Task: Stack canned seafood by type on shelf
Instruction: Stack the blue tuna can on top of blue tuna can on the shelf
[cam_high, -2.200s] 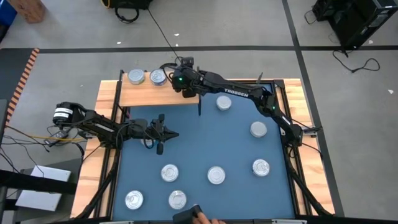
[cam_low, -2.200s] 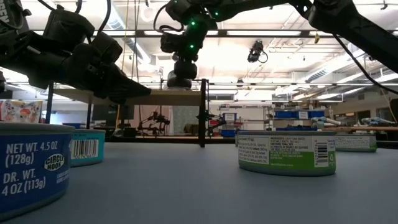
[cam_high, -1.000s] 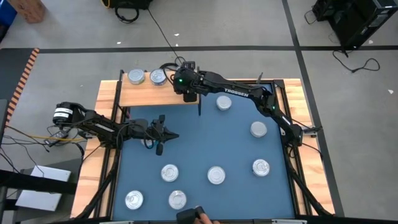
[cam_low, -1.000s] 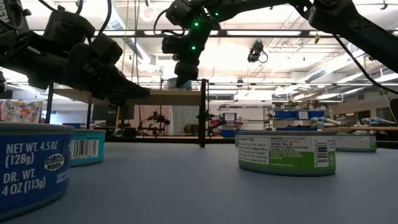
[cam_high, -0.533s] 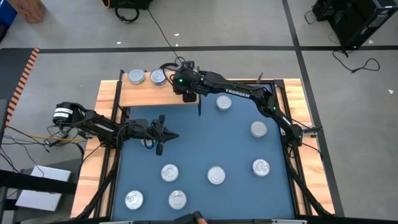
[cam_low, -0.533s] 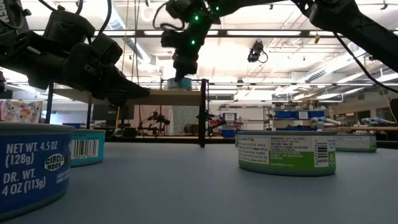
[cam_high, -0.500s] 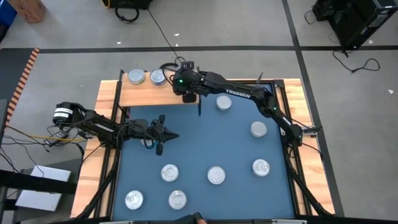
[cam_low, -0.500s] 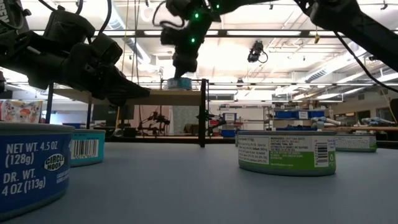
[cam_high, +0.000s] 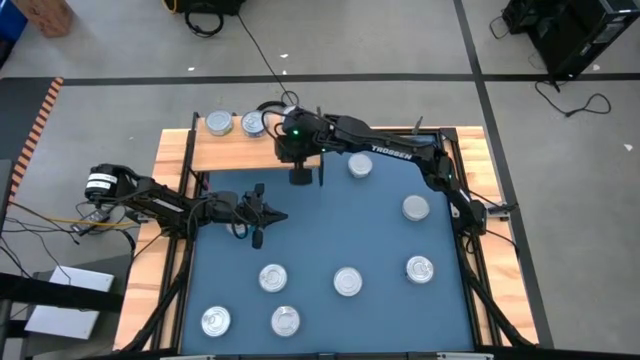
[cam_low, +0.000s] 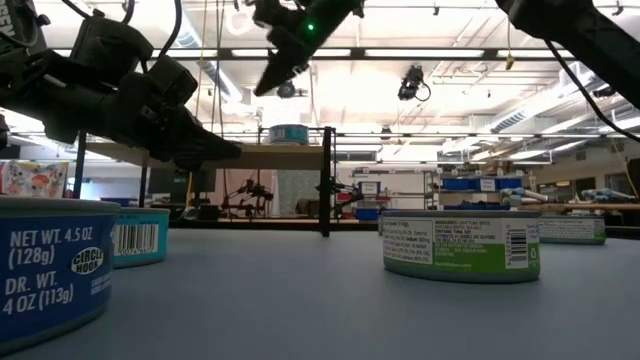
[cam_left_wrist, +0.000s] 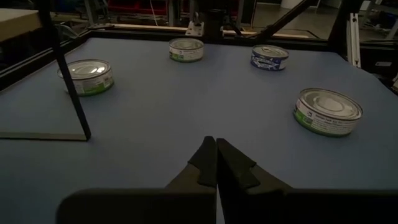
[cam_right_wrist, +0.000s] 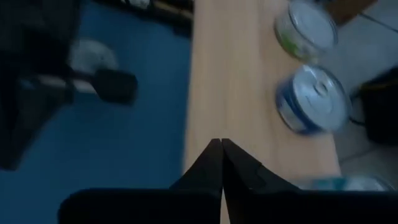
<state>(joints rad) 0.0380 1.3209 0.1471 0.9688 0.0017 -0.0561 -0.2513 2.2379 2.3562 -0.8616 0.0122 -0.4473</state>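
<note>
A: In the right wrist view, the two tins (cam_right_wrist: 309, 99) on the shelf (cam_right_wrist: 249, 93) are blurred; their labels cannot be read.

B: In the low view, the nearest blue tin (cam_low: 45, 265) is cut off by the left edge, and the right arm mostly leaves the top.

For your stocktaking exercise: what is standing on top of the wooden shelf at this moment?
Two tins stand side by side on the shelf. The low view shows a tin beside them, which the right gripper, shut and empty, covers from above.
</note>
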